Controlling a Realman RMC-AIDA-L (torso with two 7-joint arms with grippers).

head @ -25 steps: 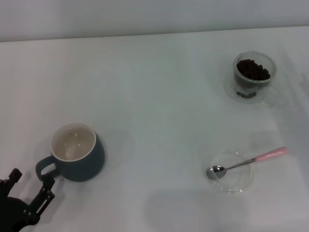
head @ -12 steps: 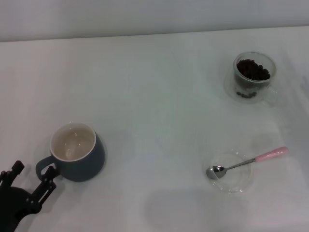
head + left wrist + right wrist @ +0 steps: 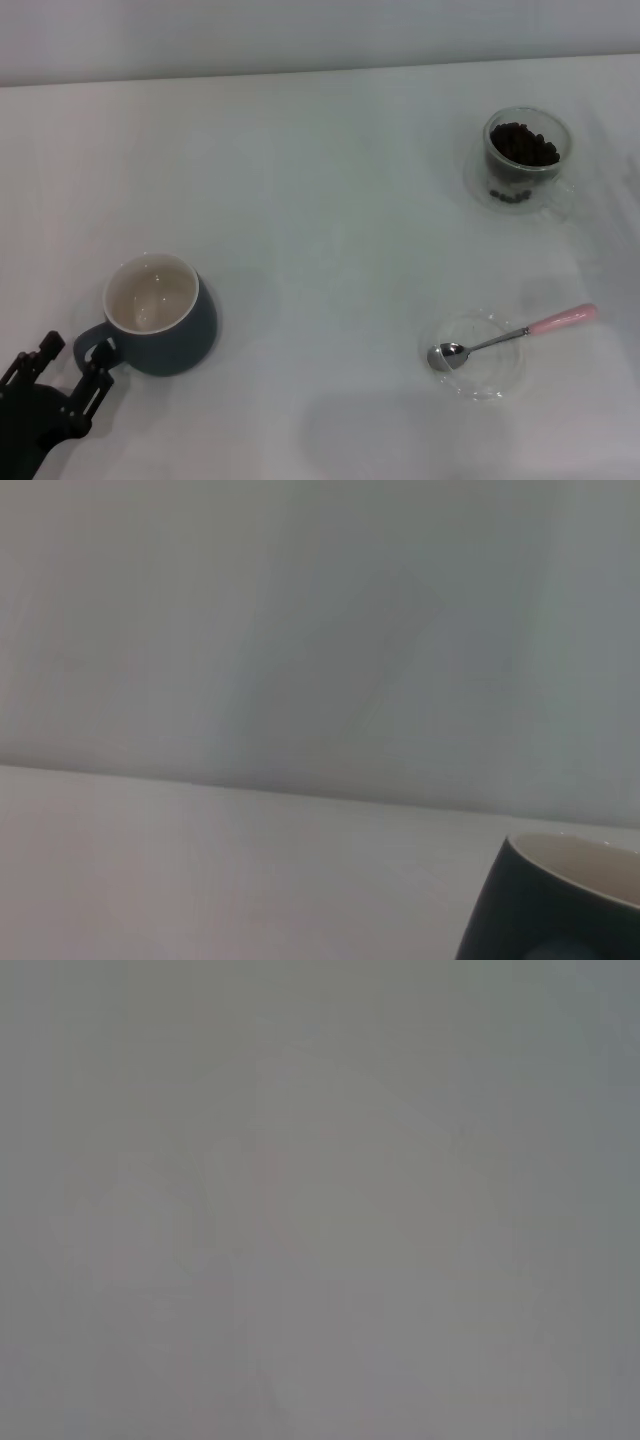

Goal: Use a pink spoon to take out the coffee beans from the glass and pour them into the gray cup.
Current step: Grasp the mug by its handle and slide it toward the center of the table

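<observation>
At the near left corner of the white table (image 3: 300,200) we see our left gripper (image 3: 68,364), its two dark fingers spread and grasping nothing, just beside the handle of the gray cup (image 3: 160,315); the cup stands upright; far to the right, the pink spoon (image 3: 510,336) rests with its bowl in a clear saucer (image 3: 478,372); beyond it the glass (image 3: 526,160) holds the coffee beans (image 3: 522,143); our right gripper is out of sight.

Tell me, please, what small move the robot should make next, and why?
Probably close the left gripper on the gray cup's handle; the pink spoon lies untouched in the saucer. The left gripper sits open by the gray cup's handle.
</observation>
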